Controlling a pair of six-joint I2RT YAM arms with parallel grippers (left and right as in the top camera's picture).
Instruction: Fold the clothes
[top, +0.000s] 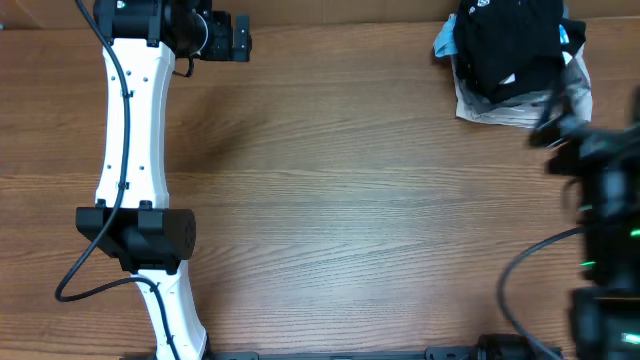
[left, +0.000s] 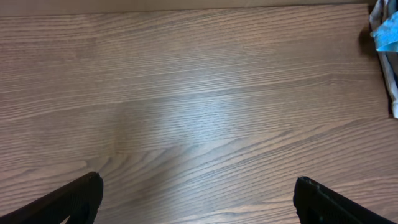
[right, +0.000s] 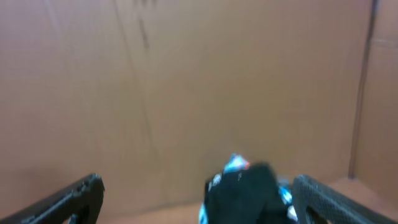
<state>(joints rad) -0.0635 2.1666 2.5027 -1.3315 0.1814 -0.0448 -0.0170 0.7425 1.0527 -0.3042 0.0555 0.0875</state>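
Wood-grain table (top: 350, 200) carries grey-white fabric (top: 476, 108) at 1 corner.

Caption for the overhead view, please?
Black garment heaped on a fabric pile at a corner of the wooden table; left gripper open, far from it; right arm nearby.

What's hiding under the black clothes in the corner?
A light blue shirt pokes out at the side of the black clothes, and grey-white patterned fabric shows beneath. Whatever else lies underneath is covered.
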